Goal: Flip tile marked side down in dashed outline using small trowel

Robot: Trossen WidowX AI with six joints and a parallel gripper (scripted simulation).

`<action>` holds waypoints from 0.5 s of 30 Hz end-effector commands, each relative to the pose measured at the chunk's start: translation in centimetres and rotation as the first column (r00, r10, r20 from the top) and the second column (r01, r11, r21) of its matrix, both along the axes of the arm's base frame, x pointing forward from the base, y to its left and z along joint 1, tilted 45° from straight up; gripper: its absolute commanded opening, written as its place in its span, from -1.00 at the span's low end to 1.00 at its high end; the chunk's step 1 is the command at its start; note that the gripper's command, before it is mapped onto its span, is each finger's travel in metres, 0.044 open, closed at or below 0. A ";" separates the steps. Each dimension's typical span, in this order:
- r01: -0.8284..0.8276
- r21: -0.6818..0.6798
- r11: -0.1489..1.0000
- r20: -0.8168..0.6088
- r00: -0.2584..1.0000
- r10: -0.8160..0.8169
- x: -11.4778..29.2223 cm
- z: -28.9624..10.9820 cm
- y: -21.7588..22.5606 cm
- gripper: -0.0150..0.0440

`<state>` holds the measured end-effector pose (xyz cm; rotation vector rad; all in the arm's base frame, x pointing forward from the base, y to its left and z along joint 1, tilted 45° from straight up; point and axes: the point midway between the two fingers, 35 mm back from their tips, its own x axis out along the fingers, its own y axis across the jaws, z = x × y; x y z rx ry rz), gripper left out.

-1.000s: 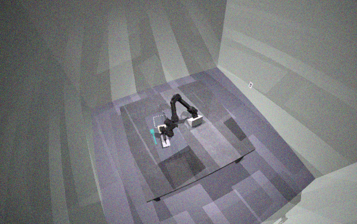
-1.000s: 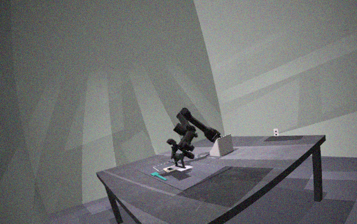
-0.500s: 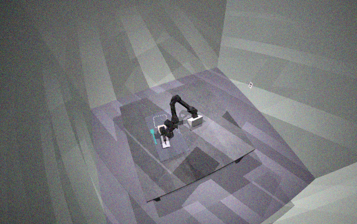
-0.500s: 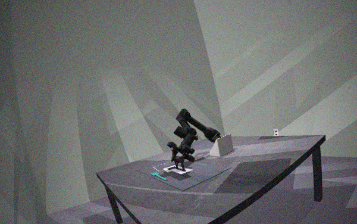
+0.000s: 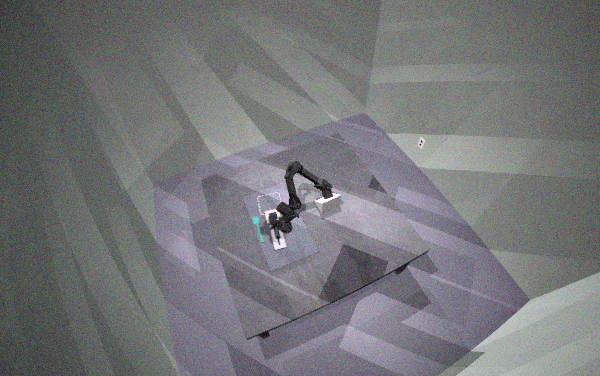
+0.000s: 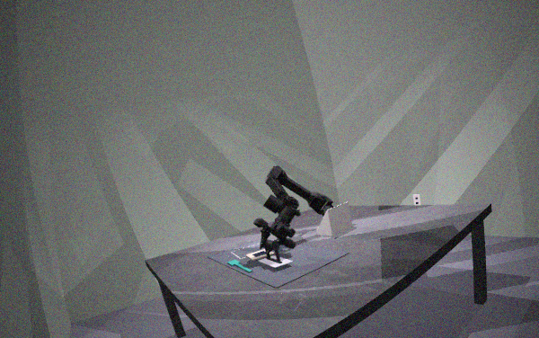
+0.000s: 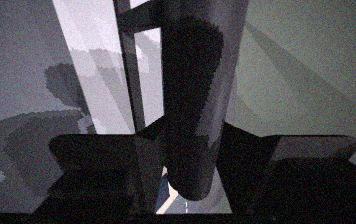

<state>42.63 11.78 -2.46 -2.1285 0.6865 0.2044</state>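
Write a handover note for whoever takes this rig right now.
Gripper: shut on a dark handle, seemingly the trowel's, low over the mat.
Tile: flat on the mat, just outside the dashed outline, mark apparently up. A teal tool lies beside it.
Done: handle gripped.
Left: flip the tile into the outline, put the trowel down off the tile, release, move clear.
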 end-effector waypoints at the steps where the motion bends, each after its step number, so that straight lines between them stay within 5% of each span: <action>1: -0.008 0.007 1.000 0.004 1.000 0.008 0.1 0.2 -0.2 -0.49; 15: -0.008 0.007 1.000 0.003 1.000 0.008 -0.1 1.8 -1.9 -0.49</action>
